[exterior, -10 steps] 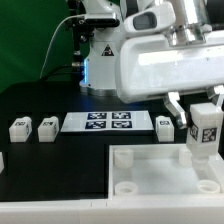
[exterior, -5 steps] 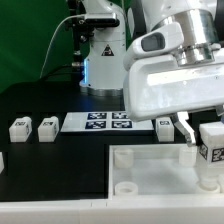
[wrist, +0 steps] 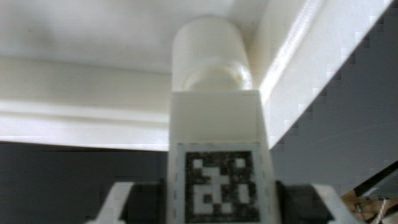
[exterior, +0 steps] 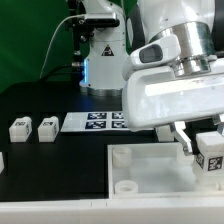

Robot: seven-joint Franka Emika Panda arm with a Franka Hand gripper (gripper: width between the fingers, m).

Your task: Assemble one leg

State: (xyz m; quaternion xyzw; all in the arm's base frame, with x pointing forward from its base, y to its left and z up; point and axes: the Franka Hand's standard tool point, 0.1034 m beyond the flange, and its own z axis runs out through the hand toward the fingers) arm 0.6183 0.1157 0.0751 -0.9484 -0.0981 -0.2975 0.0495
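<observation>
The exterior view sits close in front of the black table [exterior: 40, 105], a little above it, and faces across the white tray [exterior: 150, 172] toward the arm's base [exterior: 100, 55] at the back. The wrist view looks along the leg [wrist: 221, 120] from very near, toward the tray [wrist: 71, 95]. Both views share the leg [exterior: 210, 150] and the tray.

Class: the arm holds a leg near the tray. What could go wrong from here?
The leg is partly cut off at the exterior view's right, so its line-up with a tray socket cannot be checked. Lowered off-line, it may hit the rim. The gripper clamps only the leg's tagged end, so a knock might tilt it.
</observation>
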